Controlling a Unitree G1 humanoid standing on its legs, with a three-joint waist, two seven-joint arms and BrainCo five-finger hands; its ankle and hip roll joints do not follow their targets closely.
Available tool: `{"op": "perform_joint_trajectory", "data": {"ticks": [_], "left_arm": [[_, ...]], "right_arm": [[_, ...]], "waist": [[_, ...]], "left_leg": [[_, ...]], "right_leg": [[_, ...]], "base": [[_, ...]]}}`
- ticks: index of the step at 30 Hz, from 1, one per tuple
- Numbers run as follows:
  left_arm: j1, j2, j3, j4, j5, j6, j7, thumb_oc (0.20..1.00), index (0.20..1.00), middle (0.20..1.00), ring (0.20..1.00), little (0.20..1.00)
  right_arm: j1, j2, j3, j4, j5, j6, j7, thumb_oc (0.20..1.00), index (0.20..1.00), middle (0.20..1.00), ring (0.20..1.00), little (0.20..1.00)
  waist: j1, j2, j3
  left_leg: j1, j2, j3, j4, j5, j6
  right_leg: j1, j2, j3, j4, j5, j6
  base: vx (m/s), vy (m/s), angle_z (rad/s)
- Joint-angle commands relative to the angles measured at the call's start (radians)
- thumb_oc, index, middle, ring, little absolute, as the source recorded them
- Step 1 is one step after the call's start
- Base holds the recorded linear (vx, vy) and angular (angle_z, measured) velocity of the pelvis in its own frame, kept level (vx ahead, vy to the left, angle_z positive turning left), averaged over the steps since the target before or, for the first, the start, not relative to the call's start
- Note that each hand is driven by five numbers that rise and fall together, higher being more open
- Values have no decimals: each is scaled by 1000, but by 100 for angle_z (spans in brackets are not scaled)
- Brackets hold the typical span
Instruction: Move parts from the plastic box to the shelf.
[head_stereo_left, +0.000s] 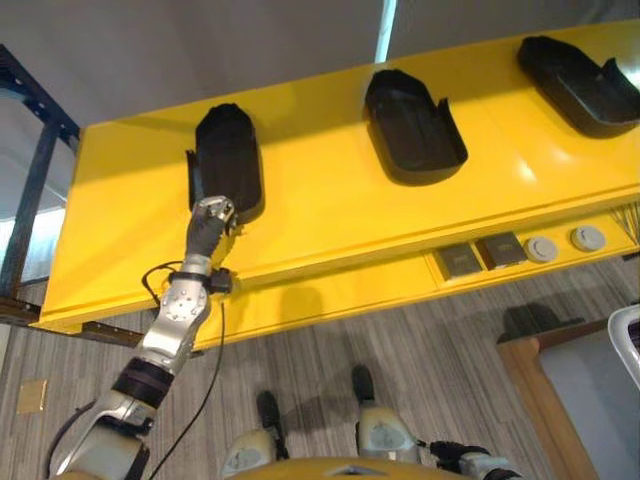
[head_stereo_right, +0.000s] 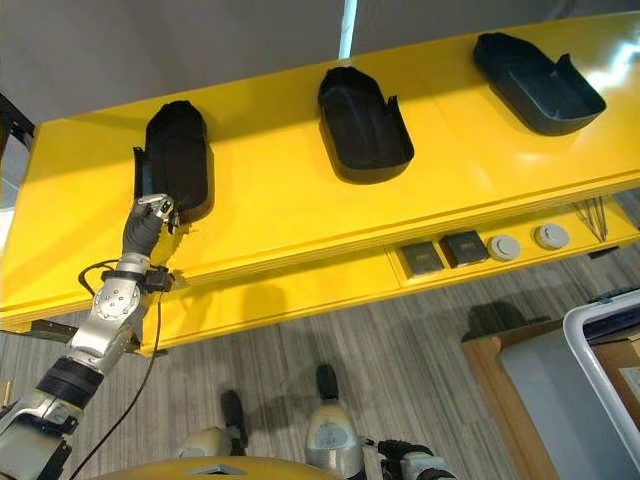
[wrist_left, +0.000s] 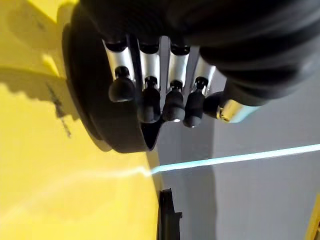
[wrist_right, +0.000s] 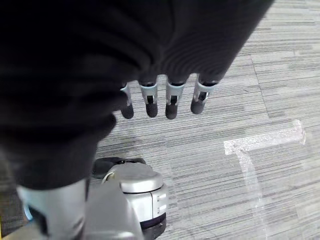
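1. Three black moulded parts lie on the yellow shelf (head_stereo_left: 330, 205); the left part (head_stereo_left: 230, 160) sits by the left hand (head_stereo_left: 210, 222).
2. The left hand's fingers (wrist_left: 150, 95) are curled at that part's near rim; whether they grip it cannot be told.
3. The right hand (wrist_right: 160, 97) hangs over the floor, fingers relaxed, empty.
4. The part looks a stiff, light, smooth shell, best pinched at its rim.

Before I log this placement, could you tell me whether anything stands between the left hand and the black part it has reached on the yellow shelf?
Nothing visible does. The left hand is right at the near end of the leftmost black part on the yellow shelf, with no object between them. The other two black parts lie well off to the right.
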Motion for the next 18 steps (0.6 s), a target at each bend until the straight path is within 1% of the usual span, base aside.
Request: {"op": "perform_joint_trajectory", "data": {"ticks": [1, 2, 3, 4, 5, 6, 7, 8, 9, 10, 12, 13, 14, 15, 16, 17, 18], "left_arm": [[26, 5, 38, -25, 34, -98, 57, 200, 200, 200, 200, 200], [41, 2, 40, -29, 30, -102, 68, 200, 200, 200, 200, 200], [80, -8, 47, -34, 4, -118, 122, 200, 200, 200, 200, 200], [88, -8, 49, -35, 0, -118, 125, 200, 200, 200, 200, 200], [118, -12, 57, -34, 14, -108, 172, 200, 200, 200, 200, 200], [121, -13, 57, -35, 22, -107, 181, 200, 200, 200, 200, 200], [167, -16, 46, -6, 105, -85, 234, 200, 200, 200, 200, 200], [194, -18, 33, 13, 139, -80, 250, 200, 200, 200, 200, 200], [206, -19, 27, 22, 147, -74, 255, 200, 200, 200, 200, 200], [242, -30, 12, 57, 154, -45, 287, 200, 200, 200, 200, 200], [321, -84, -2, 257, 136, -30, 369, 200, 200, 200, 200, 200], [352, -122, 13, 378, 148, -56, 369, 200, 200, 200, 200, 200], [367, -143, 22, 446, 129, -51, 365, 200, 200, 200, 200, 200], [385, -172, 40, 559, 57, -17, 305, 1000, 1000, 1000, 1000, 1000], [386, -205, 72, 676, 71, -62, 317, 1000, 1000, 1000, 1000, 1000], [383, -203, 83, 724, 83, -31, 310, 1000, 1000, 1000, 1000, 1000], [374, -212, 103, 805, 100, -53, 292, 1000, 1000, 1000, 1000, 1000]], "right_arm": [[36, 43, 2, 30, 38, 27, 27, 1000, 1000, 1000, 1000, 1000], [34, 45, 0, 29, 45, 32, 28, 1000, 1000, 1000, 1000, 1000], [30, 51, -6, 31, 59, 43, 31, 1000, 1000, 1000, 1000, 1000], [29, 51, -7, 32, 59, 47, 33, 1000, 1000, 1000, 1000, 1000], [23, 55, -11, 34, 62, 59, 39, 1000, 1000, 1000, 1000, 1000], [23, 56, -11, 35, 60, 59, 41, 1000, 1000, 1000, 1000, 1000], [6, 66, -6, 41, 102, 68, 29, 1000, 1000, 1000, 1000, 1000], [-4, 70, -7, 45, 119, 72, 22, 1000, 1000, 1000, 1000, 1000], [-7, 71, -8, 47, 124, 74, 20, 1000, 1000, 1000, 1000, 1000], [-16, 73, -11, 50, 135, 81, 17, 1000, 1000, 1000, 1000, 1000], [-32, 80, -10, 72, 130, 93, 48, 1000, 1000, 1000, 1000, 1000], [-39, 89, -1, 82, 152, 94, 48, 1000, 1000, 1000, 1000, 1000], [-45, 92, 2, 91, 162, 96, 47, 1000, 1000, 1000, 1000, 1000], [-54, 93, 1, 104, 163, 106, 50, 1000, 1000, 1000, 1000, 1000], [-58, 94, 0, 119, 157, 106, 53, 1000, 1000, 1000, 1000, 1000], [-59, 94, -3, 126, 141, 116, 56, 1000, 1000, 1000, 1000, 1000], [-60, 94, 3, 140, 141, 116, 55, 1000, 1000, 1000, 1000, 1000]], "waist": [[46, -38, -93], [52, -39, -99], [68, -43, -114], [72, -44, -116], [88, -48, -125], [89, -49, -126], [115, -61, -134], [128, -66, -135], [132, -68, -136], [146, -73, -135], [173, -84, -134], [186, -91, -133], [194, -95, -133], [205, -99, -132], [210, -100, -128], [210, -99, -127], [210, -100, -130]], "left_leg": [[-25, -3, -20, 0, -20, 5], [-20, -3, -21, 0, -21, 5], [-5, -2, -27, 0, -22, 7], [-3, -2, -29, 0, -23, 8], [8, -3, -39, 0, -25, 11], [10, -3, -40, 0, -25, 11], [25, -8, -63, 4, -33, 15], [29, -10, -73, 5, -38, 18], [32, -12, -77, 6, -40, 19], [37, -15, -90, 7, -44, 20], [43, -25, -112, 6, -45, 21], [44, -29, -122, 6, -45, 22], [43, -32, -127, 6, -45, 23], [40, -35, -135, 7, -45, 25], [37, -38, -146, 9, -45, 27], [37, -41, -145, 8, -48, 29], [37, -42, -146, 7, -49, 28]], "right_leg": [[31, -30, -38, 2, -55, 2], [37, -31, -43, 2, -56, 1], [54, -32, -53, 2, -59, -4], [58, -32, -55, 2, -60, -5], [73, -30, -60, 2, -64, -11], [76, -30, -61, 2, -65, -11], [102, -23, -74, 2, -72, -20], [111, -19, -77, 4, -78, -23], [115, -17, -79, 5, -80, -24], [125, -14, -84, 7, -86, -27], [140, -11, -100, 8, -89, -25], [144, -11, -110, 10, -89, -23], [145, -12, -115, 12, -89, -22], [145, -14, -125, 15, -90, -20], [142, -16, -130, 18, -89, -20], [141, -19, -134, 18, -89, -16], [140, -20, -133, 18, -89, -15]], "base": [[-30, -31, 12], [-59, -39, 7], [-44, -22, 8], [-56, -42, 11], [-25, -33, 18], [-49, -94, 36], [-39, -90, 33], [-41, -93, 33], [-32, -41, 30], [-42, -27, 33], [-54, -29, 27], [-36, -26, 32], [-34, -21, 44], [-55, -1, 45], [-60, 20, 47], [-43, 38, 40], [-18, 46, 38]]}}
